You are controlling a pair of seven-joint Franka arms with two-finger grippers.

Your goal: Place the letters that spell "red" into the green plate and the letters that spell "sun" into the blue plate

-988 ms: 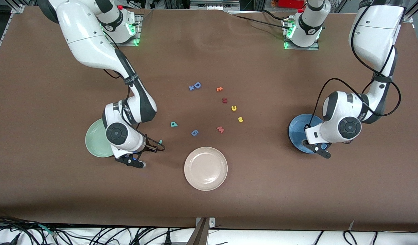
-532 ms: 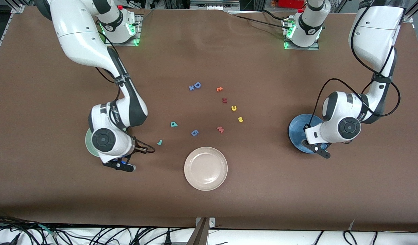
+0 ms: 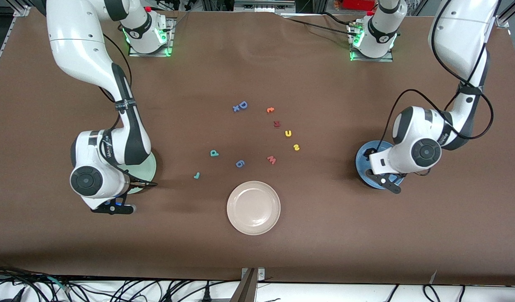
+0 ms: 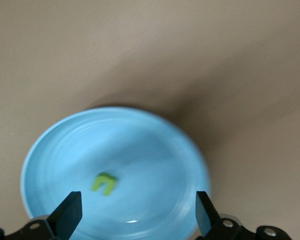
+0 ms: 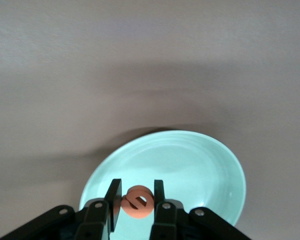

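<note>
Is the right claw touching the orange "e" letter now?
Touching. The right wrist view shows the right claw shut on the orange "e", a finger pressed against each side, above the green plate.

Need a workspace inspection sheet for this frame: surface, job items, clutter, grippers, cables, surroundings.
Surface: brown table cover, smooth.
Job's things: green n lying in the blue plate; orange e held over the green plate; teal r, teal d, yellow u and yellow s loose on the table.
Clutter: beige-white plate; blue D; orange c; dark red letter; pink w; blue letter.
Grippers: left gripper open over the blue plate; right gripper shut on the orange e.
Cables: black cable looped along the left arm.
Surroundings: cable tangle below the table edge.
</note>
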